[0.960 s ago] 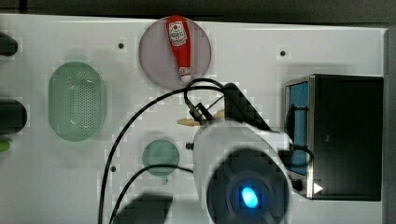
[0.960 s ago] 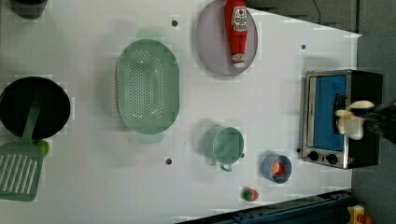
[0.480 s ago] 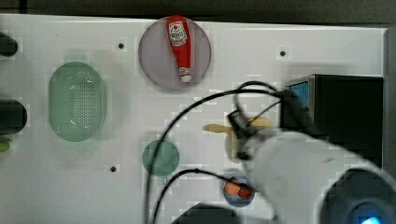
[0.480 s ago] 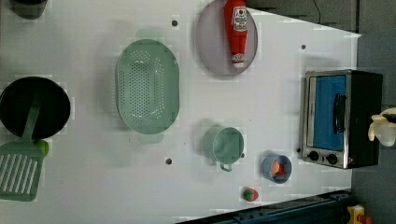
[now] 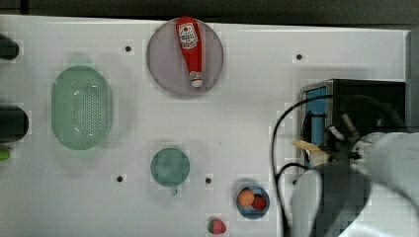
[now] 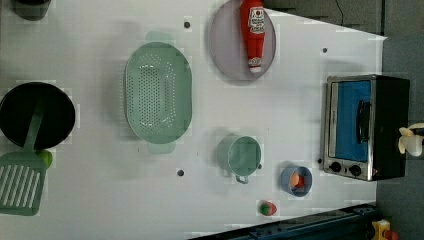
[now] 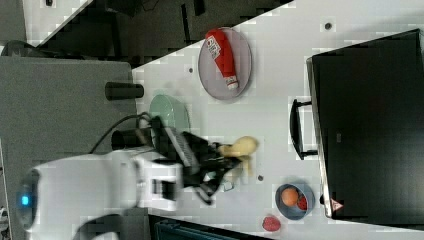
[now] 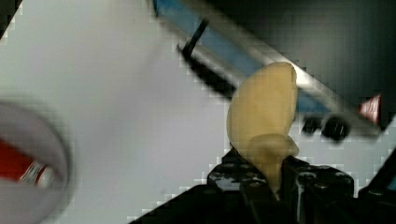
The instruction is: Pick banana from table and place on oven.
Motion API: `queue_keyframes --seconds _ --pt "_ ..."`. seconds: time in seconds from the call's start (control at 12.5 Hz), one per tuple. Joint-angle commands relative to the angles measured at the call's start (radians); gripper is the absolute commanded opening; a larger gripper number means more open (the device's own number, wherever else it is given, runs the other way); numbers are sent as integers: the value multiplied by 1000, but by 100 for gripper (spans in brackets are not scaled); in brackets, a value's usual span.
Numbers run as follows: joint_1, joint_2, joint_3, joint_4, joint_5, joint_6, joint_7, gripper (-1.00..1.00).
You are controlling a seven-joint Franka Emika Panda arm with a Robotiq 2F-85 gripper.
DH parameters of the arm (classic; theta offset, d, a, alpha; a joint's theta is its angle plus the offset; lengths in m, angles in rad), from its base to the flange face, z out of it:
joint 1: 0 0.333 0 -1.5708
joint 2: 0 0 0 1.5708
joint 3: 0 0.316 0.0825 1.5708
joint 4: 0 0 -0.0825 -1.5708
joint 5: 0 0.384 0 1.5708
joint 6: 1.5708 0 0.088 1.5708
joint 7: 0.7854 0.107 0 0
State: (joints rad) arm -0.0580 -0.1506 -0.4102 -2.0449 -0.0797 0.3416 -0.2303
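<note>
From where I sit, the pincer point(image 7: 235, 160) is clenched on the banana point(image 7: 241, 147), which is lifted clear of the table point(image 5: 247, 113). In the wrist view the pale fruit point(image 8: 264, 112) rises out of the black jaws, its tip hanging over the oven point(image 8: 299, 51)'s blue glass door and silver frame.

In the top view the pincer hovers at the oven's point(image 5: 368, 106) front edge, the banana point(image 5: 309, 145) crossing the door, cables looping back over the white arm. Beyond the pincer, toward the top view's left, the white surface, dotted with small dark holes, carries a teal cup point(image 5: 170, 167) and, farther off, a green colander point(image 5: 81, 107). A red ketchup bottle point(image 5: 190, 49) lies on a grey plate point(image 5: 165, 64), well apart. Near the pincer, a small blue bowl point(image 5: 253, 202) holds an orange ball, with a strawberry point(image 5: 216, 226) just beside it.

In the left view, a black pan point(image 6: 36, 114) and a green spatula point(image 6: 20, 180) sit at the far end. Dark floor borders the table.
</note>
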Motion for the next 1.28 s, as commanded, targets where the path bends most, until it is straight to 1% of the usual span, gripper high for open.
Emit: queue_keyframes --seconds 0.08,0.24,0.4,0.56,0.64,0.72,1.04,1.2,1.28 --pt "5 67 -67 68 -6 51 -296 -64" --pt "4 158 -130 111 -6 80 -423 -64" --pt "4 243 -169 153 -6 112 -528 -64" --pt "4 299 -185 180 -6 115 -582 -64" --pt "4 314 -187 181 -6 115 -588 -57" --pt "3 325 -188 181 -6 115 -588 -37" --pt "3 335 -186 179 -6 114 -588 52" --pt "4 334 -187 181 -6 114 -588 100" --pt "5 334 -183 188 -6 114 -588 100"
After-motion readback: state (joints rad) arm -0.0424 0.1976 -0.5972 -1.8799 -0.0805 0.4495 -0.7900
